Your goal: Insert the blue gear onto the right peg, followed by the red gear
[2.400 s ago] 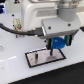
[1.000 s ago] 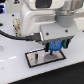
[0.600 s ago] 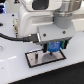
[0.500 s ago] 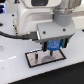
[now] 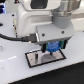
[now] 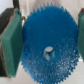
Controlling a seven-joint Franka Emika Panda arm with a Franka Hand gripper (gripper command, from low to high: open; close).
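While arm hangs low over white plate (image 5: 35,59) on tabletop (image 5: 15,72), step in hand: seating blue gear (image 6: 48,46). Pincer (image 5: 52,49) clamps gear by rim, green pads (image 6: 11,42) either side. Next: centre hole over right peg, press down, release. Peg visible; red gear unseen.

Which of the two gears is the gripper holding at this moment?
The blue gear. In the wrist view it sits between the gripper's green fingers, its centre hole visible. No red gear shows in either view.
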